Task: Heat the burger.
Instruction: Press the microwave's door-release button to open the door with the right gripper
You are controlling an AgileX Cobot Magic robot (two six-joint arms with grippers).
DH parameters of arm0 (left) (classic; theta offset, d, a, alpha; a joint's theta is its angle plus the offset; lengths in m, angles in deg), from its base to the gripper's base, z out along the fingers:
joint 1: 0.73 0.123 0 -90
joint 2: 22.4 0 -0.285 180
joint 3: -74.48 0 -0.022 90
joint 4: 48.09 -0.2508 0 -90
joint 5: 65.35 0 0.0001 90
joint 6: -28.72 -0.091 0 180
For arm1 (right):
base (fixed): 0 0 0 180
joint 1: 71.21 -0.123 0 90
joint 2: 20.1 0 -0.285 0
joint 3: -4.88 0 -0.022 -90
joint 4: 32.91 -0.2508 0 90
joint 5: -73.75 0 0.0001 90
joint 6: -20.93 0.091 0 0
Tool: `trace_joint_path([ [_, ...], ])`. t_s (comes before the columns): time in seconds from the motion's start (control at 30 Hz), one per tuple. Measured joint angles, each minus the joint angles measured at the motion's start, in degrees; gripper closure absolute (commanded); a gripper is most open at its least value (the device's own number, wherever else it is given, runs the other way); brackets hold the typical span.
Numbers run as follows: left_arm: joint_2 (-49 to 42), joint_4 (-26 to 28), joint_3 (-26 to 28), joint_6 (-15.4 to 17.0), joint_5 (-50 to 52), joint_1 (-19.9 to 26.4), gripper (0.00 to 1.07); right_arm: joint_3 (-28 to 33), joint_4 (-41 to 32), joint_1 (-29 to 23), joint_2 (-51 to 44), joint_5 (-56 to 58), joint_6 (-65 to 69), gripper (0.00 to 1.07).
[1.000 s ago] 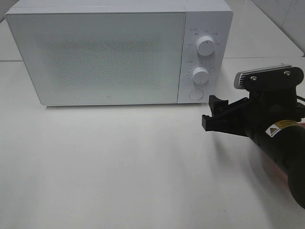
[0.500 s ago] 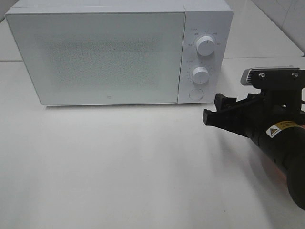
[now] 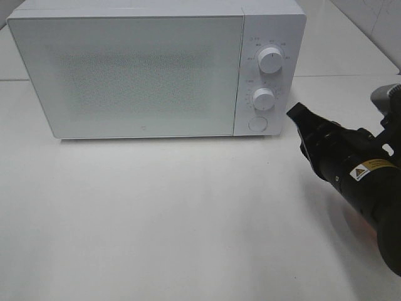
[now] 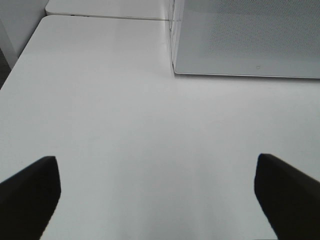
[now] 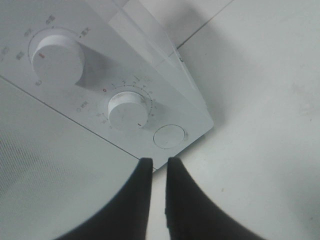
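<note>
Over the last second the right gripper (image 3: pixel 296 114) rolls about its wrist. Its jaws, wide apart a second ago, draw almost together, leaving only a thin slit and holding nothing. It also moves a little to the right and far, and now points at the low right corner of the microwave (image 3: pixel 125 69), near the round button (image 3: pixel 257 123) but not touching it. Narrowed jaws make a single tip for poking, so the step in hand looks like pressing that button to release the door (image 3: pixel 138 37). That puts the task at its start.

The left gripper (image 4: pixel 156 167) hangs over bare bench (image 3: pixel 156 213) near the microwave's left end, its jaws spread wide and empty. It is out of the high view.

The burger shows in no view. The door is shut and its speckled pane shows nothing behind it, so I cannot tell whether the burger is inside or somewhere off-frame. The right arm covers part of the right side of the bench. The panel markings around the two knobs (image 3: pixel 270 60) are too small to read.
</note>
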Motion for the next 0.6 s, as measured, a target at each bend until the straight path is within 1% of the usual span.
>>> trace_joint_path([
  [0.03, 0.00, 0.00, 0.00, 0.00, 0.00, 0.00, 0.09, 0.00, 0.00, 0.00, 0.00, 0.00, 6.07, 1.04],
  [0.07, 0.00, 0.00, 0.00, 0.00, 0.00, 0.00, 0.09, 0.00, 0.00, 0.00, 0.00, 0.00, 6.07, 1.04],
  [0.1, 0.00, 0.00, 0.00, 0.00, 0.00, 0.00, 0.09, 0.00, 0.00, 0.00, 0.00, 0.00, 11.52, 1.07],
  [0.13, 0.00, 0.00, 0.00, 0.00, 0.00, 0.00, 0.09, 0.00, 0.00, 0.00, 0.00, 0.00, 11.52, 1.07],
  [0.2, 0.00, 0.00, 0.00, 0.00, 0.00, 0.00, 0.09, 0.00, 0.11, 0.00, 0.00, 0.80, 19.77, 1.07],
  [0.23, 0.00, 0.00, 0.00, 0.00, 0.00, 0.00, 0.09, 0.00, 0.11, 0.00, 0.00, 0.80, 19.77, 1.07],
  [0.3, 0.00, 0.00, 0.00, 0.00, 0.00, 0.00, 0.09, 0.00, 0.57, 0.00, 0.00, 1.38, 26.47, 1.07],
  [0.33, 0.00, 0.00, 0.00, 0.00, 0.00, 0.00, 0.09, 0.00, 0.57, 0.00, 0.00, 1.38, 26.47, 1.07],
  [0.37, 0.00, 0.00, 0.00, 0.00, 0.00, 0.00, 0.09, 0.00, 0.69, 0.00, 0.00, 1.43, 30.42, 1.07],
  [0.43, 0.00, 0.00, 0.00, 0.00, 0.00, 0.00, 0.09, 0.00, 0.69, 0.00, 0.00, 1.49, 31.80, 1.07],
  [0.47, 0.00, 0.00, 0.00, 0.00, 0.00, 0.00, 0.09, 0.00, 0.69, 0.00, 0.00, 2.29, 34.55, 1.07],
  [0.6, 0.00, 0.00, 0.00, 0.00, 0.00, 0.00, 0.09, 0.00, 0.69, 0.00, 0.00, 4.07, 37.47, 1.07],
])
